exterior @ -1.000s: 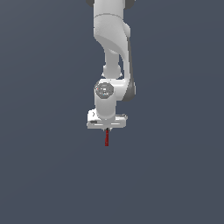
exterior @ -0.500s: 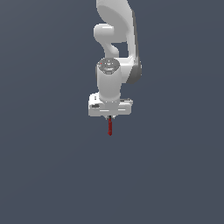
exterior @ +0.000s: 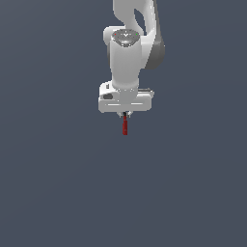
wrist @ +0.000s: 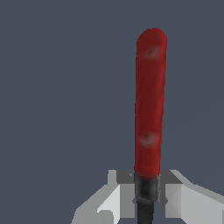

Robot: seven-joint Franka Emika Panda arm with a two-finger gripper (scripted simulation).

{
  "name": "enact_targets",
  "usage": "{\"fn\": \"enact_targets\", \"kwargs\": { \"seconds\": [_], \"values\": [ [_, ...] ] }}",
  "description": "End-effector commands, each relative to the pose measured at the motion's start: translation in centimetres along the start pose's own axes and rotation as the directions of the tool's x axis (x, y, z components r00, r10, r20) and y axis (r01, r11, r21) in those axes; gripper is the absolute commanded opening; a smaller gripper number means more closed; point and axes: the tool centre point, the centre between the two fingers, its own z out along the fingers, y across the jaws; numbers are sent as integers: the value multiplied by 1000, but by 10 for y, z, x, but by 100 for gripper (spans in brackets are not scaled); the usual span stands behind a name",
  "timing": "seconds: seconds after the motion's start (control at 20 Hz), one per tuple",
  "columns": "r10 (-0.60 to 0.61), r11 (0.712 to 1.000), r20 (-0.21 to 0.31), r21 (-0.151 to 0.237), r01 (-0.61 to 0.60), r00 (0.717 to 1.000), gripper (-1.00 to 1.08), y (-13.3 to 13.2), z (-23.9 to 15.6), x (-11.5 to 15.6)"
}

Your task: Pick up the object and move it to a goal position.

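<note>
The object (exterior: 125, 125) is a thin red rod that hangs straight down from under the white gripper (exterior: 125, 114) in the exterior view. In the wrist view the red rod (wrist: 149, 105) runs away from the camera, and its black end runs between the two grey fingers (wrist: 114, 197) and out of the bottom of the view. The gripper (wrist: 146, 192) is shut on that black end. The rod is far narrower than the white hand (exterior: 125, 100) above it. No goal marker shows in either view.
The white arm (exterior: 132, 43) rises above the hand and leaves the exterior view at the upper edge. Behind everything is a plain dark grey-blue surface with no other objects or edges in sight.
The arm has shifted up the exterior view and slightly to the right, carrying the red rod along. Its wrist now faces the camera more squarely. The grip has stayed shut.
</note>
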Motion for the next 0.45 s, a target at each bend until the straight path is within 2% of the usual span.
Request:
{"fn": "enact_targets", "kwargs": {
  "seconds": [0.0,0.4],
  "values": [
    [0,1000,1,0,0,1000,-100,-3,-14,-3],
    [0,1000,1,0,0,1000,-100,-6,-31,-4]
  ]
}}
